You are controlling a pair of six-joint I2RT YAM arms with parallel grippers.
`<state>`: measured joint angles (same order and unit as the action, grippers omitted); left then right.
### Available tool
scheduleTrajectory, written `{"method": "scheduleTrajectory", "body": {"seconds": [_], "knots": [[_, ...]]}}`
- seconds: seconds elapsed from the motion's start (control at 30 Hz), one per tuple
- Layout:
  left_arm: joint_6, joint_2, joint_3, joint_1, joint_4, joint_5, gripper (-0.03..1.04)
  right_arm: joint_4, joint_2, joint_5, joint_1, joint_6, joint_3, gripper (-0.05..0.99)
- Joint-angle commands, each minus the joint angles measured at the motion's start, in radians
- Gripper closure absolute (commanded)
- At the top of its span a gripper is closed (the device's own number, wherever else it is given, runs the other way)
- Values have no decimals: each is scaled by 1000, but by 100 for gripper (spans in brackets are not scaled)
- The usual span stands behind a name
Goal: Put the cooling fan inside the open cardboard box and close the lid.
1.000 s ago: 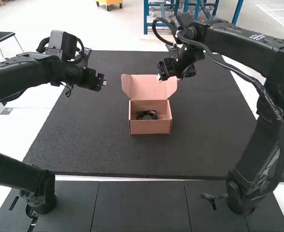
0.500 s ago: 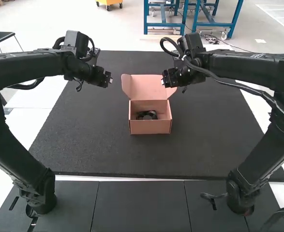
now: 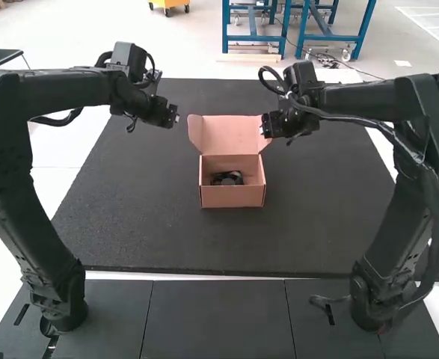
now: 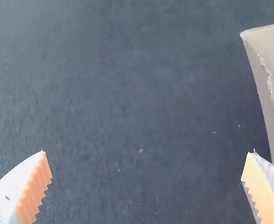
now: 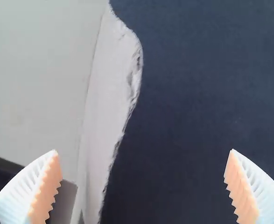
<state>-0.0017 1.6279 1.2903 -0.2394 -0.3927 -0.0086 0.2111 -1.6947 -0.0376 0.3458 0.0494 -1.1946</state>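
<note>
A small cardboard box (image 3: 232, 191) stands open in the middle of the black mat, its lid (image 3: 230, 134) raised upright at the back. The black cooling fan (image 3: 226, 179) lies inside it. My left gripper (image 3: 167, 114) hangs open just left of the lid's top corner, and the lid edge (image 4: 267, 84) appears in the left wrist view. My right gripper (image 3: 268, 125) hovers open at the lid's right top corner; the right wrist view has the lid's side flap (image 5: 113, 112) between its fingers (image 5: 43, 186). Neither gripper holds anything.
The black mat (image 3: 129, 202) covers the table around the box. White table surface (image 3: 25, 194) lies left of it. Blue metal frames stand beyond the far edge.
Both grippers have shifted: the left moved right and slightly farther back toward the lid's left corner, the right moved slightly right and down beside the lid's right corner. Box and fan stayed put.
</note>
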Motion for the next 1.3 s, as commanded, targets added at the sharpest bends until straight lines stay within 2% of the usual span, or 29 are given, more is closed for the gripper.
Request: {"method": "scheduleTrajectory", "body": {"seconds": [0.0,0.27,0.67,0.93,1.03,1.27], "knots": [[-9,13,47,11,3,-10,5,-10,-17,22,-24,20,-66,15],[-7,43,55,5,23,-10,5,-6,-79,25,-18,24,-148,16],[-15,86,75,3,41,-2,5,25,-94,25,-14,24,-183,27],[-21,102,78,-14,43,13,5,59,-94,27,-14,24,-194,27],[-23,110,78,-18,41,21,5,74,-95,27,-14,23,-201,27],[-60,121,73,-34,-2,76,5,79,-94,27,-16,20,-214,27]]}}
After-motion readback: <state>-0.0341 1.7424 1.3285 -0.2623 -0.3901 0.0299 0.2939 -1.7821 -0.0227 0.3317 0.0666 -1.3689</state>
